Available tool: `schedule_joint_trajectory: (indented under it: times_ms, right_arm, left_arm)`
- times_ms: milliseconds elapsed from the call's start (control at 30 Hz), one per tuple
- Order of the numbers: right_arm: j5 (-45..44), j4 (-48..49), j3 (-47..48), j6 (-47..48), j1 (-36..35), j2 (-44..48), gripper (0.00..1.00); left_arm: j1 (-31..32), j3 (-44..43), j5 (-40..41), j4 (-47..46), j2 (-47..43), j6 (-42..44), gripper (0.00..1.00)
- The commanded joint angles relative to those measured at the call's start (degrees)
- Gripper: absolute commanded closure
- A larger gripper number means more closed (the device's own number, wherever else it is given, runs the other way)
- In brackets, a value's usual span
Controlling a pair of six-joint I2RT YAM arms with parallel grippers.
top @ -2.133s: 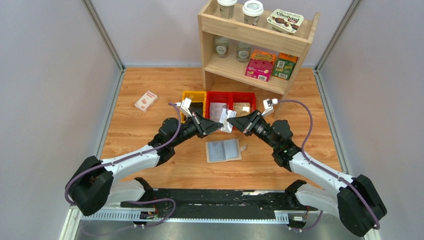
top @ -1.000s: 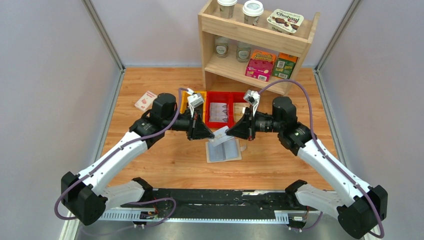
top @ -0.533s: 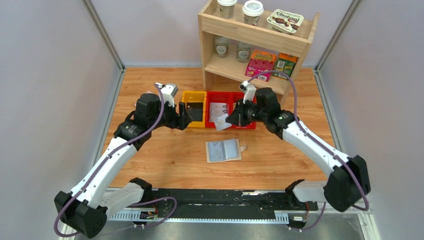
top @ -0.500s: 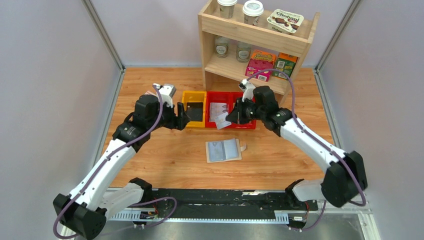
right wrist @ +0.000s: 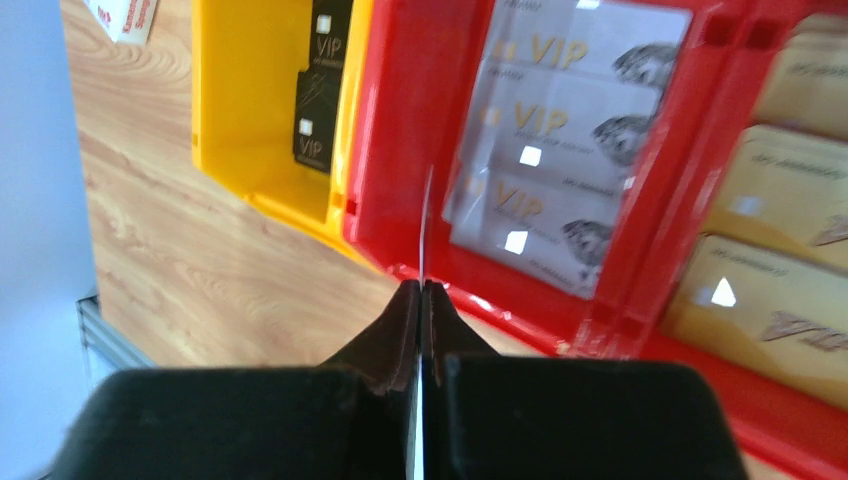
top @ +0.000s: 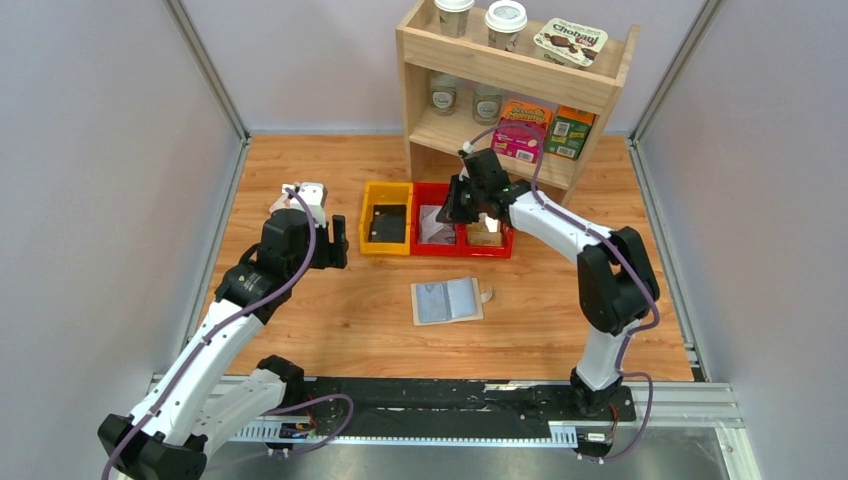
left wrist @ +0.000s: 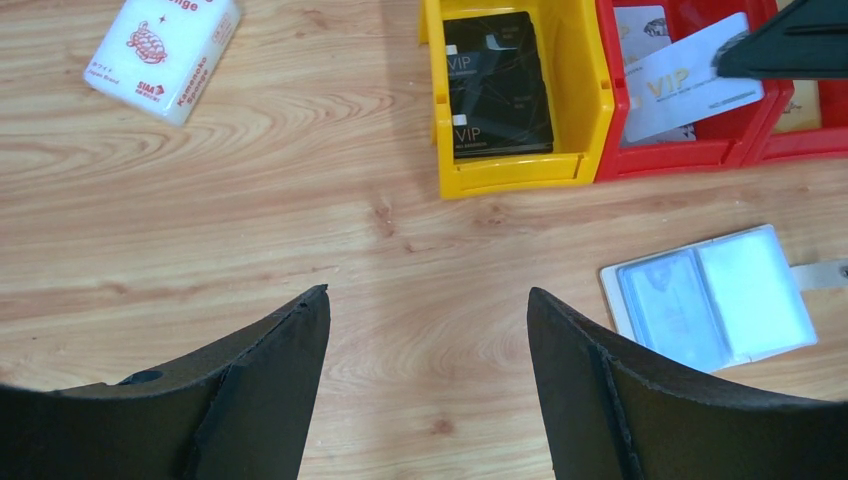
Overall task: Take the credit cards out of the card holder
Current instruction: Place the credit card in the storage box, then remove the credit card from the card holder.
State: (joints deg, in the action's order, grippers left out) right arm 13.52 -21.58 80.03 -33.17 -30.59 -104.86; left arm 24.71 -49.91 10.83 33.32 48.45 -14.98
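Now held: one silver credit card [left wrist: 685, 80], pinched at a short end by the right gripper [right wrist: 421, 300], jaws clamped thin on it, edge-on over the red bin [right wrist: 390, 150].
Card holder: the card holder [top: 447, 300] lies open and flat at 6 o'clock of that bin.
Left gripper: the left gripper [left wrist: 427, 300] hangs at 9 o'clock of the holder, jaws wide, nothing between them.
Left pocket: we cannot tell whether a card sits inside.
Handling: we judge the cards light, stiff and slick. Take an exposed short end while the other arm pins the limp wallet.
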Motion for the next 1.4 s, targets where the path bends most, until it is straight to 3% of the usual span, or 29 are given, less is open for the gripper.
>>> schedule_joint_trajectory:
  times_ms: [0, 200, 300, 467, 633, 767, 1033, 1367]
  right_arm:
    - [-1.47, -1.09, 4.69, -5.06, -0.7, -3.94, 1.0]
    - [-3.76, -3.02, 6.45, -5.24, -0.7, -7.64, 0.99]
    - [-7.35, -5.39, 6.98, -4.89, -0.96, -7.82, 0.93]
    - [-13.51, -9.26, 7.25, -3.05, -2.37, -5.45, 0.7]
    - [-25.27, -13.21, 6.72, 0.11, -5.88, -0.36, 0.47]
    - [-30.38, -14.71, 4.88, 2.84, -9.92, 4.13, 0.34]
    - [-25.48, -14.19, -4.35, 4.78, -19.59, 10.38, 0.21]
    - [-19.15, -12.43, -11.56, 2.58, -24.69, 7.66, 0.17]
  left_arm:
    - [-0.1, -0.54, -1.16, -1.07, 0.24, -0.05, 0.2]
    - [-0.1, -0.71, -3.0, -1.15, 0.25, 0.04, 0.2]
    - [-0.1, -0.63, -3.18, -1.24, 0.16, 0.04, 0.2]
    - [-0.1, -0.45, -4.32, -1.42, 0.33, -0.05, 0.2]
    - [-0.1, -0.45, -6.26, -1.59, 0.68, -0.13, 0.2]
    - [-0.1, -0.45, -7.22, -1.33, 1.04, -0.4, 0.2]
    - [-0.1, -0.54, -10.38, -0.71, 1.21, -2.5, 0.2]
    - [-0.01, 2.18, -16.28, -1.85, 1.48, -7.95, 0.19]
